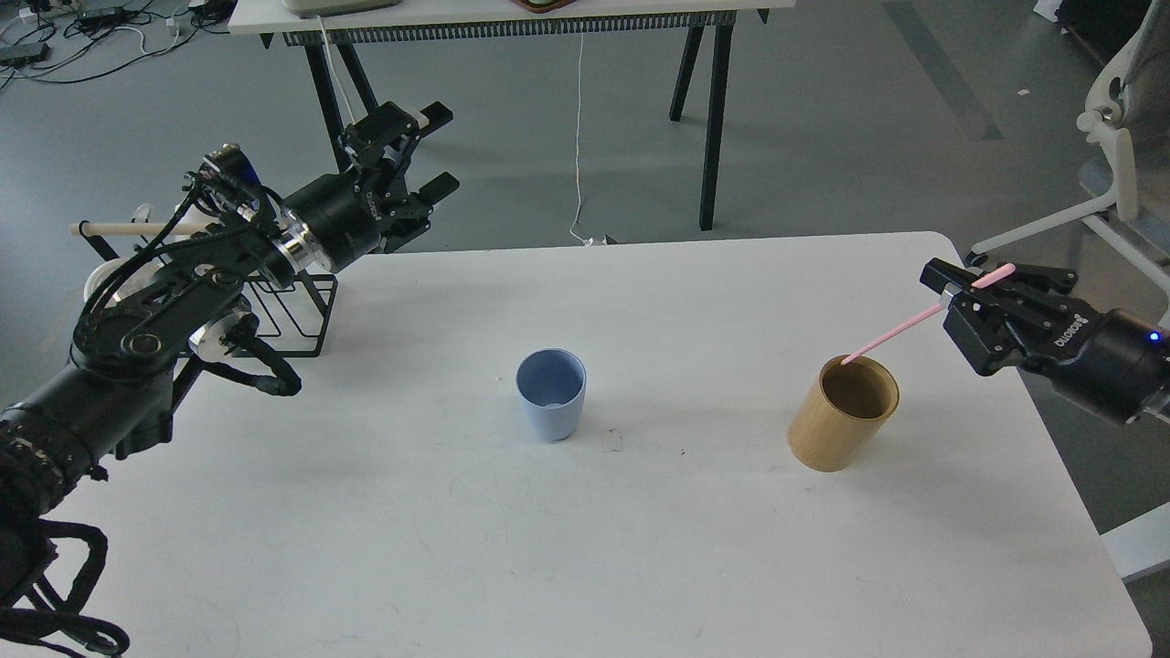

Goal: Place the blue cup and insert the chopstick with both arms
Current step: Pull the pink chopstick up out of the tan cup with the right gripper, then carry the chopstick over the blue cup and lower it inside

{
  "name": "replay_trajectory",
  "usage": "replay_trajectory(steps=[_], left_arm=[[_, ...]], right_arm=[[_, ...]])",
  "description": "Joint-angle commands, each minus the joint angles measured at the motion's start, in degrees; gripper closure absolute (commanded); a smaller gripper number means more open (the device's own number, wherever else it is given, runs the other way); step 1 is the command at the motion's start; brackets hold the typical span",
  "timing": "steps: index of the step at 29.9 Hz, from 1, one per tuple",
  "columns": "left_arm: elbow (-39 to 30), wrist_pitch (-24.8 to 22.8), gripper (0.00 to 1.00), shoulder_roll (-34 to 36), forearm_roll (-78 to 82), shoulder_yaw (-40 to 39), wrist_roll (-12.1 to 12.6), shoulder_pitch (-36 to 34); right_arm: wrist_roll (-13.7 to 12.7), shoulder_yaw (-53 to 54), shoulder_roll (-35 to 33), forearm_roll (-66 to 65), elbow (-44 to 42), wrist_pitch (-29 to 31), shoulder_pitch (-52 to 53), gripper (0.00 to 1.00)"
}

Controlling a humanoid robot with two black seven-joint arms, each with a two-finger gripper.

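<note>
The pale blue cup [551, 393] stands upright and empty near the middle of the white table [585, 548]. My right gripper [971, 281] is shut on a thin pink chopstick [900, 327] and holds it in the air at the table's right edge. The stick slants down to the left, its lower tip just above the rim of the tan cylinder [841, 413]. My left gripper [439, 146] is open and empty, raised beyond the table's far left corner, far from the cup.
A black wire rack [292, 311] stands at the table's far left, partly behind my left arm, with a beige rod [128, 228] sticking out to the left. Another table's legs [713, 119] stand behind. A white chair [1106, 183] is at the right.
</note>
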Motion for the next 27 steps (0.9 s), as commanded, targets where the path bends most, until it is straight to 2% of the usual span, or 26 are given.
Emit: replay_trajectory(steps=[1,8,12,18,23,27], left_arm=[[0.0,0.0,0.01,0.0,-0.1,0.0,0.0,0.1],[0.0,0.0,0.01,0.0,0.0,0.0,0.0,1.5],[0.0,0.0,0.01,0.0,0.0,0.0,0.0,1.6],[0.0,0.0,0.01,0.6,-0.1,-0.3,0.0,1.5],[0.0,0.0,0.01,0.8,-0.1,-0.3,0.0,1.5],[0.0,0.0,0.01,0.9,-0.2,-0.3,0.0,1.8]], right_arm=[[0.0,0.0,-0.3,1.0,1.0,0.0,1.1,1.0],[0.0,-0.2,2.1,5.5,4.2,0.0,1.6,1.0],[0.0,-1.2,12.9,4.6,2.8,0.0,5.1,1.0],[0.0,-5.2,27.9,4.4,-5.9,0.7,12.3,1.0],[0.0,-16.0,36.3,4.5,-14.7,0.8,20.6,1.0],[0.0,-19.2,40.9,4.6,-18.6,0.8,22.5,1.0]])
